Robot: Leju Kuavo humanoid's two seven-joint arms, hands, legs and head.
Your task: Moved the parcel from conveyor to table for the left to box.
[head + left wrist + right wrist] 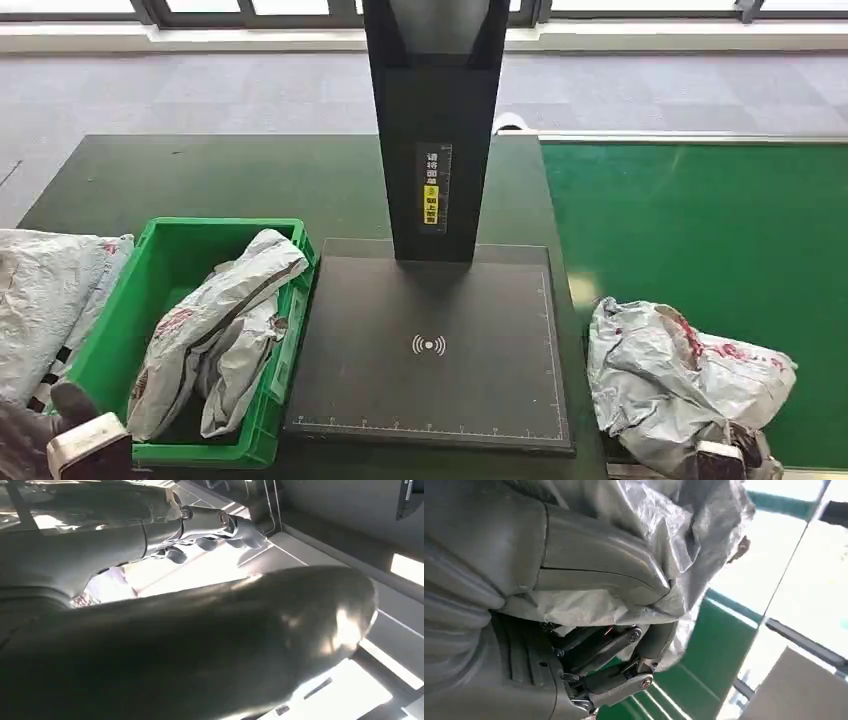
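Note:
A crumpled grey plastic parcel [685,375] with red print lies at the near left edge of the green conveyor [700,220]. My right hand [728,458] is at its near side. In the right wrist view the thumb [599,570] and fingers [624,655] grip the parcel's plastic [664,525]. My left hand [72,432] hangs low at the near left, beside the green crate [175,250]. In the left wrist view its fingers [210,532] are apart from the thumb and hold nothing.
The green crate holds two grey bagged parcels [215,335]. More grey bags [45,300] are piled left of it. A black scanner pad [430,345] with a tall black post [435,130] stands on the dark table between crate and conveyor.

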